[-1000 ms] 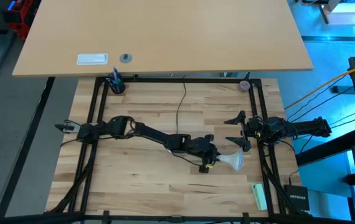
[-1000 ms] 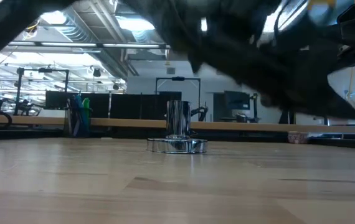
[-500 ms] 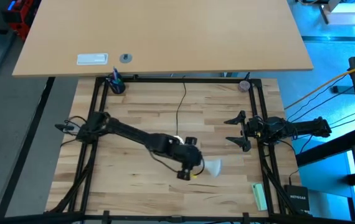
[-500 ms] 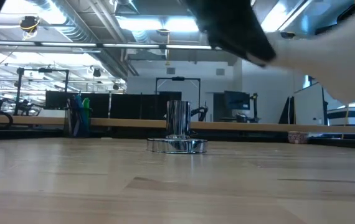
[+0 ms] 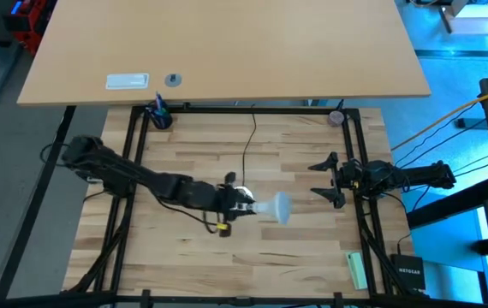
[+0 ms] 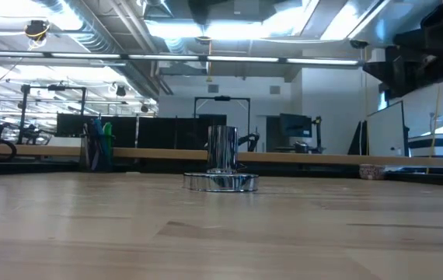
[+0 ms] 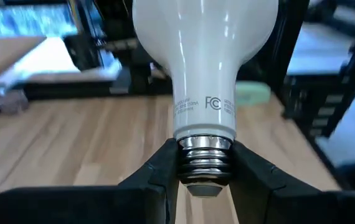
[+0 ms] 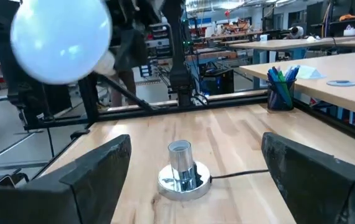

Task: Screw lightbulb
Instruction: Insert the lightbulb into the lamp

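Pinching the lightbulb (image 7: 205, 74) by its screw base, the left gripper (image 7: 205, 171) leaves some thread free, while the right gripper (image 8: 193, 165) waits at the worktop edge, jaws spread.

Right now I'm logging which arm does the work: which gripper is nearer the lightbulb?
Left. The left gripper clamps the lightbulb by its screw base; the right gripper waits open, apart, near the table's right edge.
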{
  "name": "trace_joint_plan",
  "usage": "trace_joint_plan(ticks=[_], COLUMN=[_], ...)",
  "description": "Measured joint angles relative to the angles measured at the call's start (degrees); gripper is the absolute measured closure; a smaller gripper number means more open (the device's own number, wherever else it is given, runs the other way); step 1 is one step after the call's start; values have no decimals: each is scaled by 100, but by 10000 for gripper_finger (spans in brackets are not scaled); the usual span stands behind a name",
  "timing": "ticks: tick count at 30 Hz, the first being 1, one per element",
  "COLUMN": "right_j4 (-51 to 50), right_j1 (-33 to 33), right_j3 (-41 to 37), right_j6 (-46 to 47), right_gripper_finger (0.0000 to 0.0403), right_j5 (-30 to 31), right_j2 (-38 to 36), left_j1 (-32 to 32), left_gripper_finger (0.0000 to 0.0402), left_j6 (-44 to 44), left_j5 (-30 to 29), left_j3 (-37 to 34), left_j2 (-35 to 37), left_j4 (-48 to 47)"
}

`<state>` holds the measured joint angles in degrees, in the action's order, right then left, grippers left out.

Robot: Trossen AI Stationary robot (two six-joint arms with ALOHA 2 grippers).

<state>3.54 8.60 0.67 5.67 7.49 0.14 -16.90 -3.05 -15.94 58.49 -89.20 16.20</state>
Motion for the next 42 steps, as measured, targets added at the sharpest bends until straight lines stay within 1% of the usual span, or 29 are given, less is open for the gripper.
trace_joint_plan(ticks=[2, 6, 11, 15, 17, 19, 21, 26, 29, 31, 35, 37, 42], right_j4=[119, 1096, 2218, 2621, 2750, 2922, 3342, 5127, 5773, 5980, 5860, 5669, 4668], right_j1=[0, 0, 0, 0, 0, 0, 2, 4, 0, 0, 0, 0, 7], right_j3=[20, 28, 39, 41, 45, 47, 47, 116, 452, 831, 1709, 2164, 3252], right_j6=[166, 1350, 1429, 1561, 1629, 1759, 1825, 1796, 1791, 1794, 1803, 1780, 1238], right_gripper_finger=[40, 40, 40, 40, 40, 40, 40, 40, 40, 40, 40, 40, 40], right_j5=[-1, 0, 349, 356, 358, 356, 352, 350, 350, 346, 340, 168, -431], right_j2=[2, 0, 0, 26, 227, 632, 1151, 2922, 4022, 4756, 5945, 6414, 7145], left_j1=[62, 246, 475, 629, 672, 690, 690, 702, 720, 722, 720, 716, 714], left_gripper_finger=[310, 310, 310, 309, 305, 305, 308, 306, 304, 306, 306, 305, 309], left_j6=[37, 159, 172, -11, -126, -235, -306, -433, -440, -424, -435, -523, -861], left_j5=[-59, -99, -79, -85, -83, -81, -79, -76, -77, -79, -77, -78, -165], left_j3=[-398, -840, -924, -910, -912, -918, -917, -917, -917, -917, -917, -917, -917], left_j2=[216, 425, 342, 79, -168, -361, -532, -726, -720, -720, -718, -718, -691], left_j4=[867, 2592, 3520, 4246, 4621, 4846, 5005, 5067, 5064, 5028, 4956, 4870, 4842])
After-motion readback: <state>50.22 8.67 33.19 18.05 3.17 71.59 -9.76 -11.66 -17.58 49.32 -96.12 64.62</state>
